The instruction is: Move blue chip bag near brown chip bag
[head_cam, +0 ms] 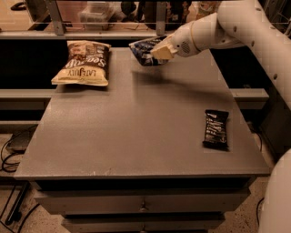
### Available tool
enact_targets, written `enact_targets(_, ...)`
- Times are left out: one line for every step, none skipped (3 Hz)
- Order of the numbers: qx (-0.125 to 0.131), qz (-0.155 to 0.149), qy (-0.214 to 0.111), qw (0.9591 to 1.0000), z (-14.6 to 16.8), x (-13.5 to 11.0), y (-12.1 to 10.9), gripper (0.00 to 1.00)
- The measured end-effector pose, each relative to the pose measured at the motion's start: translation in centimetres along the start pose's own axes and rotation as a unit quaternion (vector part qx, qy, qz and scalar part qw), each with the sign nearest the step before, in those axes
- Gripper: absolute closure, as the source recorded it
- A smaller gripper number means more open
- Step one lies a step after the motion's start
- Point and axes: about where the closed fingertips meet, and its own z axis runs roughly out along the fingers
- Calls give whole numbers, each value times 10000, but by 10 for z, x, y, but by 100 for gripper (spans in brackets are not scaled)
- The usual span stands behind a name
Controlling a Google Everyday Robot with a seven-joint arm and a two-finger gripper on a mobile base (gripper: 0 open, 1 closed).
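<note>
The blue chip bag (143, 51) is dark navy and crinkly, held up off the table at the far middle. My gripper (160, 51) is shut on its right side; the white arm reaches in from the upper right. The brown chip bag (83, 63) is tan-yellow and dark brown with white lettering, and lies flat at the far left of the grey table (136, 127). The blue bag hangs to the right of the brown bag, a short gap apart.
A small black wrapped bar (215, 129) lies near the table's right edge. A metal rail and shelf with containers (97, 11) run behind the table. Drawers (141, 207) sit under the front edge. Cables lie on the floor at the left.
</note>
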Motion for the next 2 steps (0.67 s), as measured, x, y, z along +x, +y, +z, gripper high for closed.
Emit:
enact_targets(-704,-154,-198,9972,34,-27,43,74)
enact_targets(-1015,-144,-295,9943,54,-38,62,51)
